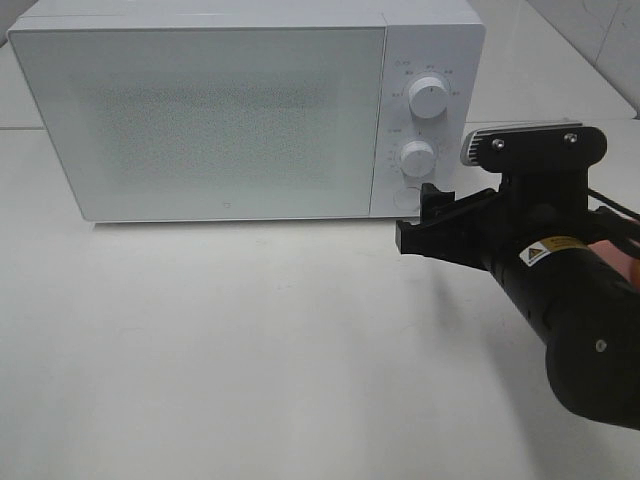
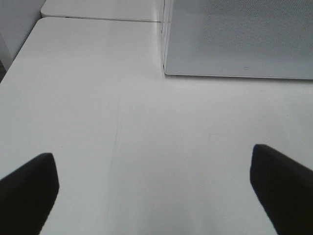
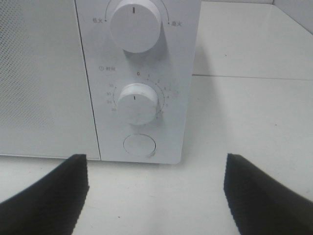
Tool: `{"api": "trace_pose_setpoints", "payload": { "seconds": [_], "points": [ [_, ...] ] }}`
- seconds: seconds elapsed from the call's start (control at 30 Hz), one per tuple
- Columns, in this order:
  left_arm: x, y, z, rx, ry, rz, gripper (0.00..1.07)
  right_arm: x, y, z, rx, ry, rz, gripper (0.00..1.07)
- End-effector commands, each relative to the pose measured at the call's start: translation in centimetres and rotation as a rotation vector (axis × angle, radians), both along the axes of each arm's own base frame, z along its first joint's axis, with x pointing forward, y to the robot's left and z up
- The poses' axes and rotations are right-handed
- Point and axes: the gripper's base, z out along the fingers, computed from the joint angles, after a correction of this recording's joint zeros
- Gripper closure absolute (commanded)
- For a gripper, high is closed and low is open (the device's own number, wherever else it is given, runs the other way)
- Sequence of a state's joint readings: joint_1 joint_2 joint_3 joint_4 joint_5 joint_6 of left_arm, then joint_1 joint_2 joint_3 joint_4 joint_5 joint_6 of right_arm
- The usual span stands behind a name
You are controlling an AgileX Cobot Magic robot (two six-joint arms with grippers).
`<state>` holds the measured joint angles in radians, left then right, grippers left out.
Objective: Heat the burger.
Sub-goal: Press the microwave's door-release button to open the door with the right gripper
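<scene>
We cannot tell where the burger is: no view shows it, so we can say nothing of which way it points or how its long axis lies. The high camera catches only a pink sliver point(image 1: 612, 252) behind the right arm, too little for us to name.

The microwave point(image 1: 230, 120) stands on the white table point(image 1: 250, 340) with its door closed. From above we see the right gripper point(image 1: 418, 215) just in front of the control panel, low beside the lower knob point(image 1: 418, 158) and under the upper knob point(image 1: 430, 97). Whether it touches the panel we cannot tell.

The right wrist view adds what the high view lacks: the fingers point(image 3: 49, 196) are spread wide with nothing between them, facing the lower knob and a round button point(image 3: 140, 145) beneath it.

The left gripper point(image 2: 151, 161) appears only in its own wrist view. Its jaws are spread wide and empty above bare table, with the microwave's front corner well ahead
</scene>
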<state>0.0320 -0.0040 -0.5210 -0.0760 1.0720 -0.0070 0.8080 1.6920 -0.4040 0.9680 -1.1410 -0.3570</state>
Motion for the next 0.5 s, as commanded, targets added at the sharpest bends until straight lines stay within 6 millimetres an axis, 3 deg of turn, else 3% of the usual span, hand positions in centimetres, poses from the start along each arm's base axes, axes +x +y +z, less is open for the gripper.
{"api": "trace_pose_setpoints", "payload": {
  "seconds": [0.03, 0.33, 0.5],
  "points": [
    [-0.11, -0.04, -0.14, -0.004, -0.006, 0.001, 0.07, 0.06, 0.03, -0.39, 0.011, -0.013, -0.009, 0.32],
    [-0.11, -0.04, -0.14, -0.004, -0.006, 0.001, 0.07, 0.09, 0.04, -0.35, 0.009, -0.022, -0.008, 0.32],
    [-0.11, -0.04, -0.14, -0.004, -0.006, 0.001, 0.07, 0.08, 0.05, -0.36, 0.123, -0.024, -0.041, 0.33]
  ]
}}
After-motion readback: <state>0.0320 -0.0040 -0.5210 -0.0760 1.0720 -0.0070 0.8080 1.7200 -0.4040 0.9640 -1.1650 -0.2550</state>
